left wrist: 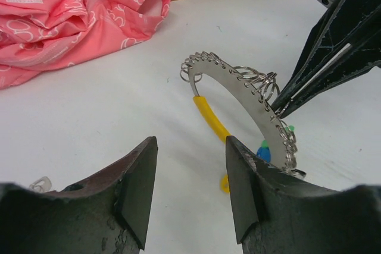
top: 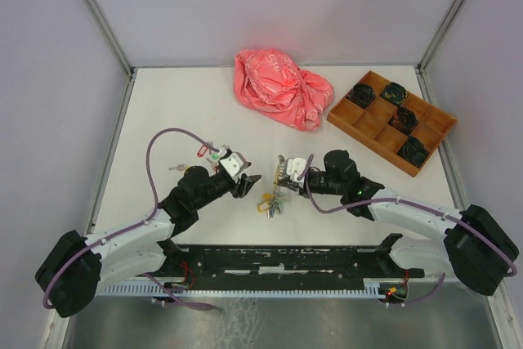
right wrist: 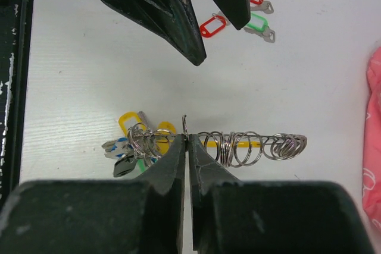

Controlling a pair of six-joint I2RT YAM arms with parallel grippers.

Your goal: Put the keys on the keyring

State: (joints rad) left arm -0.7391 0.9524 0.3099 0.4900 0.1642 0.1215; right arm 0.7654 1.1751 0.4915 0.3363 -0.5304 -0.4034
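Biggest thing first: the white bench (top: 163,104), with a crumpled pink bag (top: 282,87) at the back and a wooden divided tray (top: 365,118) to its right, a few dark bits in some compartments. Both arms reach into the middle and face each other.

My right claw (right wrist: 184,138) is pressed together and pinching the thin edge of the keyring (left wrist: 238,85), which is held up on edge above the middle of the bench. It's a silver arc with a yellow stretch, and a row of small loops is strung along it. My left claw (left wrist: 190,144) is spread, nothing in it, pointed at the ring from just beside it but not touching.

A bunch of keys (right wrist: 134,144) with yellow, blue and green tags hangs off the ring on one side of the pinch. A few loose ones with red tags (right wrist: 213,27) and a green tag (right wrist: 257,23) lie flat on the bench beyond the left claw, well apart from the ring.
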